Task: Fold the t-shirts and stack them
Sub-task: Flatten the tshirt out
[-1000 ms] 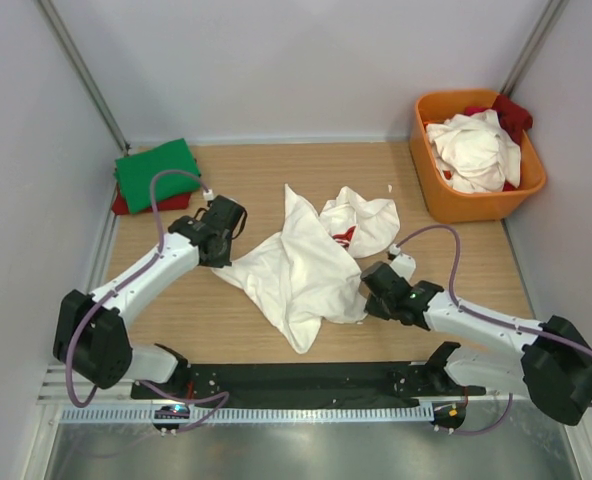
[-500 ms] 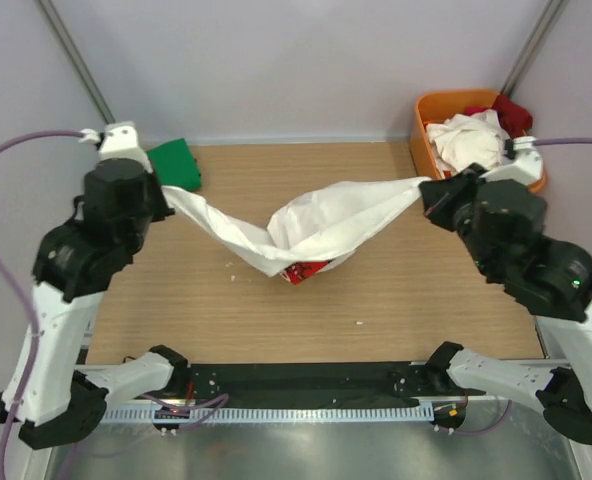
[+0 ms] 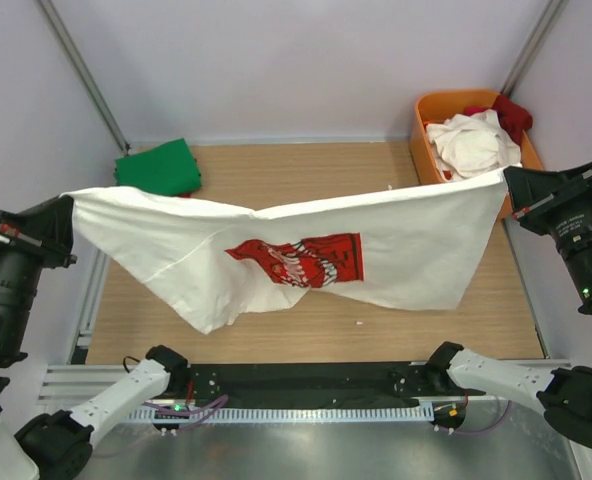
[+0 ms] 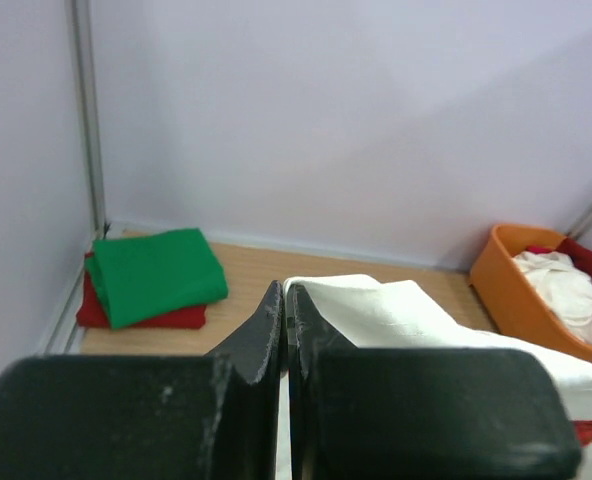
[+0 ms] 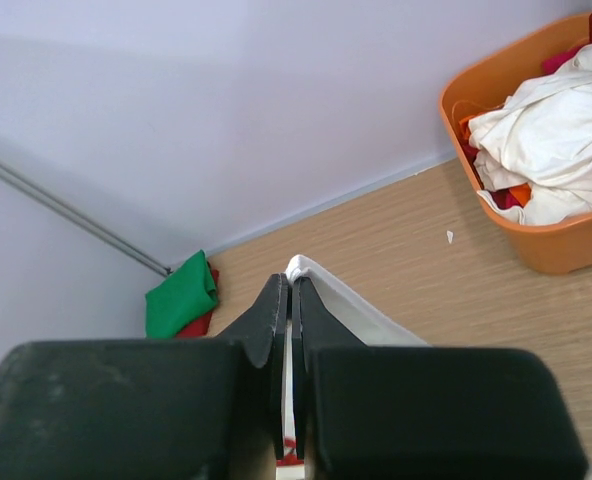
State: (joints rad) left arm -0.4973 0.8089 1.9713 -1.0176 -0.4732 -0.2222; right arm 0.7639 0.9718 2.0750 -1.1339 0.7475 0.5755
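White Coca-Cola t-shirt (image 3: pixel 306 255), crumpled on bench (image 3: pixel 276 170) ~1 s ago, now hangs stretched above it btwn L tool (image 3: pixel 69 205) & R tool (image 3: pixel 509 180), each pinched tight on a top corner, so it's prob. ready to lay flat & fold.

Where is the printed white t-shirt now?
Top view: the printed white t-shirt hangs stretched over the table between left tool and right tool, near the orange tub.

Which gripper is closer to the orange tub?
Right. The right gripper pinches the white t-shirt just beside the orange tub; the left gripper holds its opposite end.
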